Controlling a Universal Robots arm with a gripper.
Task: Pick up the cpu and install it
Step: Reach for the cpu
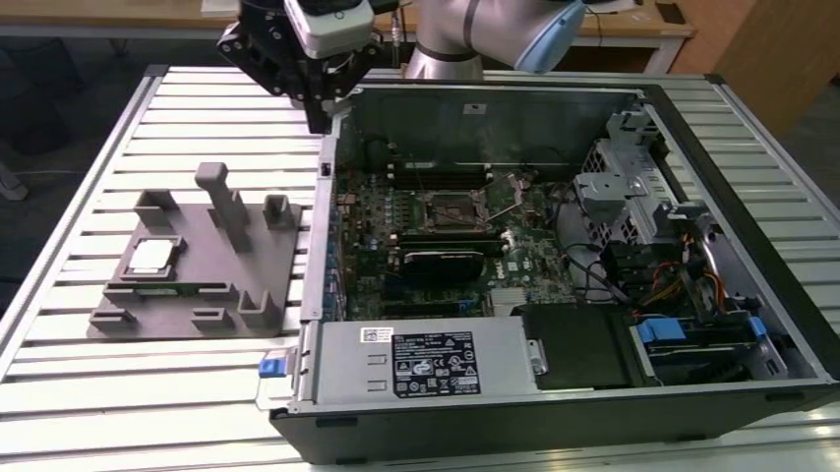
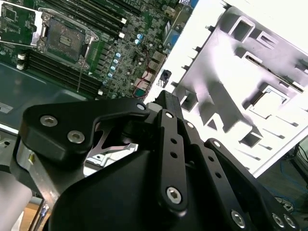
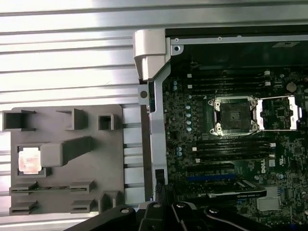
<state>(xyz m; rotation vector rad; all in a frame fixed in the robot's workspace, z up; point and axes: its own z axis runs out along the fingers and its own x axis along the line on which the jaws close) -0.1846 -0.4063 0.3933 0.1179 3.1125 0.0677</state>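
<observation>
The gripper, clenched on nothing, hangs at the upper left of the exterior view, over the open case's edge. The cpu lies in a grey fixture at left centre. A white printed label sits at bottom centre.

cpu: small flat square chip, silvery-white metal top, thin darker rim
pose: lying flat, top face up, edges lined up with its recess
place: seated in a square recess of the grey fixture, on the fixture's side toward the exterior view's left
near: fixture's tall post stands close by
state: uncovered, not installed; outside the open case, well apart from the socket
first wrist view: cpu shows as a bright pale square in the same recess, top glaring
</observation>
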